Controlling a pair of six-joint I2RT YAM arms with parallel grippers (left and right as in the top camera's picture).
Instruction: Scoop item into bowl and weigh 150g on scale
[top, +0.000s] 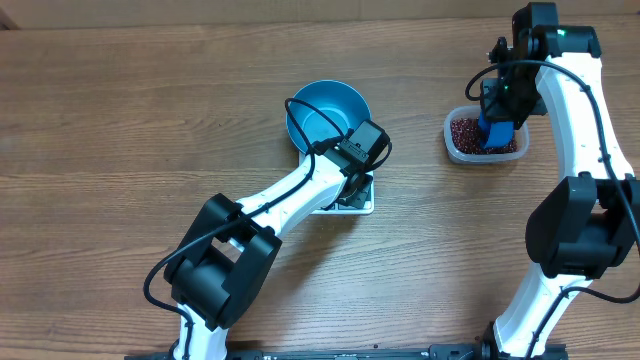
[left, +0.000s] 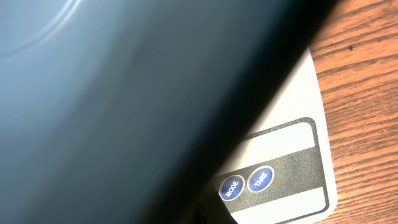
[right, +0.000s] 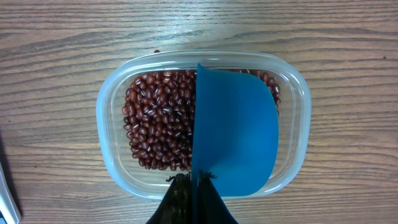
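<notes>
Plainly, caught mid-scoop. Found the right gripper (right: 191, 190) pressed shut on the handle of the scoop (right: 236, 130), with the blade hanging over the right half of the tub (right: 106, 118) and hiding part of the beans (right: 158, 118) lying in it. Could not tell whether the blade touched the beans or carried any. Judged the best course thus: dip the leading edge low into the heap, sweep toward the fuller left side, level the blade before lifting, then carry slowly to avoid spilling. Reckoned small loads wiser near the target weight.

Spotted the bowl (top: 325, 105) well apart to the left, sitting on the scale (top: 360, 205), seemingly with no beans in it. Found the left gripper (top: 362, 150) at the bowl's near rim, above the scale, fingers closed. Could not tell whether pinching the rim or merely beside it. Noted from the left wrist the bowl's wall filling most of the view, with the MODE (left: 231, 186) and TARE (left: 260, 179) buttons just clear of it. Judged that arm the chief obstacle: stretched over the scale, likely to crowd the pour and, if touching the bowl, to spoil the reading.
</notes>
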